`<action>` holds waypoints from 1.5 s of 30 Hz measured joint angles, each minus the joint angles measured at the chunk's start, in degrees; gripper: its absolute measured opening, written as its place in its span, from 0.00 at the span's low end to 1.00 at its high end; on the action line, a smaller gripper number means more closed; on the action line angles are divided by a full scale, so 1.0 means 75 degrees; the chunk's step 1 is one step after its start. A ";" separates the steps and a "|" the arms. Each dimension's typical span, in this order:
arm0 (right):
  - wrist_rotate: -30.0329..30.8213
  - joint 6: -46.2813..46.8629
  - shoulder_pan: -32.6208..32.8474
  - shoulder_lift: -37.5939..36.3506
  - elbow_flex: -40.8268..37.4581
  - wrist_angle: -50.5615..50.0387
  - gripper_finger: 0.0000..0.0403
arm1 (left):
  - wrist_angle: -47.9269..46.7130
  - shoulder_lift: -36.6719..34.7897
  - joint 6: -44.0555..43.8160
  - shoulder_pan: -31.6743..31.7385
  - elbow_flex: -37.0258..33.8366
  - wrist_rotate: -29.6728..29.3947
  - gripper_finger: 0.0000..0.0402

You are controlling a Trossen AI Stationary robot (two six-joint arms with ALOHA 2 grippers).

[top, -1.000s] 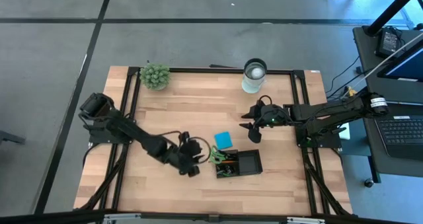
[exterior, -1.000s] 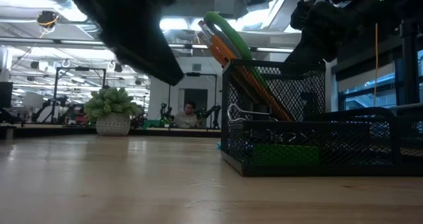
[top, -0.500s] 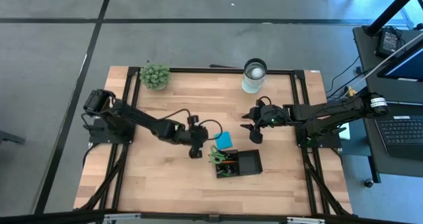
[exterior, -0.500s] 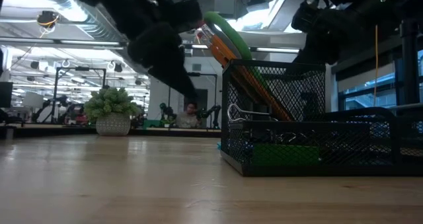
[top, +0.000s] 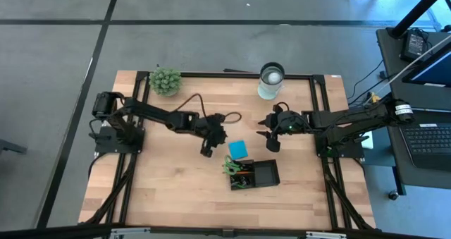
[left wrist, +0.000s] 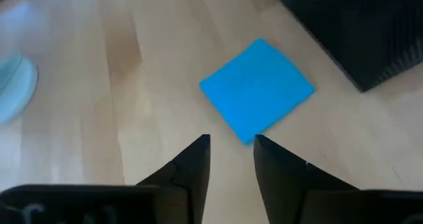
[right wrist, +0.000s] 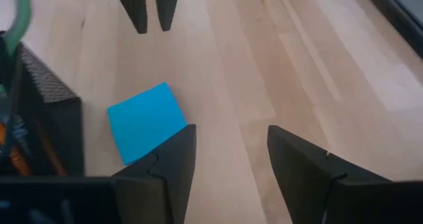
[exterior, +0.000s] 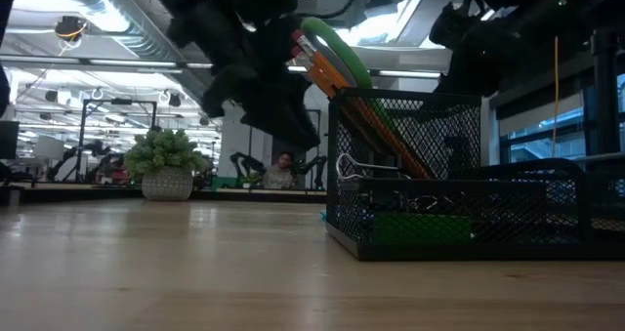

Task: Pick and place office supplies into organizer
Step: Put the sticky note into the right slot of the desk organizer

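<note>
No readable writing or logos anywhere, not on the arms, the organizer or the cup.

What changed: half a second back the left hand point(top: 206, 151) was low over the desk point(top: 162, 190) right by the organizer's left end, and a second ago it was even further down-left. Now it has swung up and sits just left of the blue note pad point(top: 239, 150), its fingers a narrow gap apart with nothing between them. The right hand point(top: 269, 142) hasn't budged in that time; it hangs just right of the pad, fingers spread wider, also empty.

The pad lies flat on the desk just above the organizer point(top: 255, 175), between the two hands, not touching either.

View differences: the overhead shot shows the layout, with the green-handled scissors point(top: 230, 166) and orange pencils packed into the organizer's left compartment and the right one looking dark. The low view catches only a thin sliver of the pad, but it shows the organizer is wire mesh, with the scissors and pencils point(exterior: 332, 72) leaning out the top and a small green block point(exterior: 420, 228) at the bottom. The left wrist camera has the pad right past its fingertips point(left wrist: 199, 151); the right wrist camera catches the pad with the left hand's fingers beyond it. The plant point(top: 165, 81) and white cup point(top: 271, 80) sit along the far edge.
</note>
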 joint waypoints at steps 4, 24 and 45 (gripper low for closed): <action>0.0011 0.0041 -0.0235 0.0000 0.0000 0.0040 0.47 | 0.0710 0.0233 0.0417 0.0518 0.0001 0.1377 0.25; 0.0023 0.0044 -0.0812 0.0000 0.0000 -0.0012 0.47 | 0.2813 0.2404 0.0842 0.0561 0.0015 0.2348 0.07; 0.0015 0.0012 -0.0812 0.0000 0.0000 -0.0024 0.47 | 0.2755 0.2361 -0.2027 0.0927 0.0020 -0.0955 0.01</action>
